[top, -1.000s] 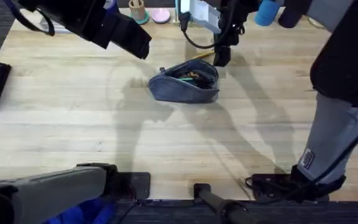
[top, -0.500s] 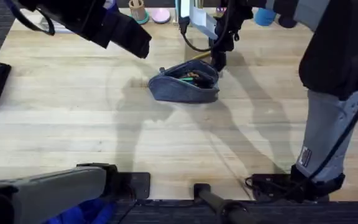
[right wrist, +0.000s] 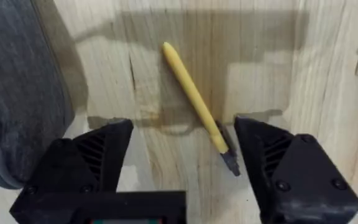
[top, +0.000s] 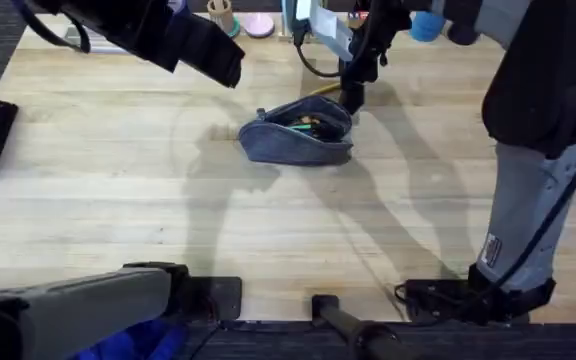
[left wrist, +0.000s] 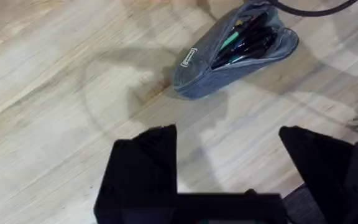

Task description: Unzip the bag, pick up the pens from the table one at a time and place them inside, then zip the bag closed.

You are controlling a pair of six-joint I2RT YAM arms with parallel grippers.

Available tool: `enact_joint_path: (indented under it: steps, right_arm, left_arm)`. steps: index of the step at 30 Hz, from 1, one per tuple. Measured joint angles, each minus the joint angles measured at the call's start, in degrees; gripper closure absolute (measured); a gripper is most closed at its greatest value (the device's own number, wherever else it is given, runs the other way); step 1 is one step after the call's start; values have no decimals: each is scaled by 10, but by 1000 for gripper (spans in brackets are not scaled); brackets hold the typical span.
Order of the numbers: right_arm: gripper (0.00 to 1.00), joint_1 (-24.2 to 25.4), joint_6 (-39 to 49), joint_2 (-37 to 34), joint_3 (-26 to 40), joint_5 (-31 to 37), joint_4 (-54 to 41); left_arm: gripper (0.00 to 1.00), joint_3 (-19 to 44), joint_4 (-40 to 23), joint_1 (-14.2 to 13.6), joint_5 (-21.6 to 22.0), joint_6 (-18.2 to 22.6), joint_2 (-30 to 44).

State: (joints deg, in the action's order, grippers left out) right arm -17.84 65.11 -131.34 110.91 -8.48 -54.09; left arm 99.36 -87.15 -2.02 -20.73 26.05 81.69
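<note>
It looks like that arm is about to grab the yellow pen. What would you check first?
1. Bag unzipped: ok, pens visible inside.
2. Yellow pen lying free on the table: ok.
3. Right gripper open around the pen: ok, a finger either side.
4. Pen clear of the bag: ok, a gap shows.
5. Left gripper out of the way: ok, open and away from the bag.
6. Fingers low enough to grip: cannot tell.

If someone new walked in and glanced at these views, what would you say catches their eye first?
Probably the blue-grey bag lying unzipped near the middle of the table, its mouth showing dark pens and a green one already inside. Next, the yellow pen with its black tip, flat on the wood just beside the bag, with the right gripper open directly above it. The left gripper hangs open higher up, looking down at the bag from a distance.
</note>
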Motion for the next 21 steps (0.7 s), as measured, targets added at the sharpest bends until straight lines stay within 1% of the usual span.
enact_joint_path:
  steps: [12,15,18,19,21]
  right_arm:
    - [9,4,-4,-7,7,-8,-5]
    - [49,4,-9,-8,7,-10,-7]
    - [149,4,-17,-8,7,-13,-13]
    - [223,4,-17,-9,7,-16,-14]
    - [503,4,-21,-10,7,-23,-14]
  left_arm:
    - [5,0,0,0,0,-13,0]
    - [5,0,0,0,0,-14,0]
    - [6,0,0,0,0,-14,0]
    - [5,0,0,0,0,-14,0]
    - [5,0,0,0,0,-14,0]
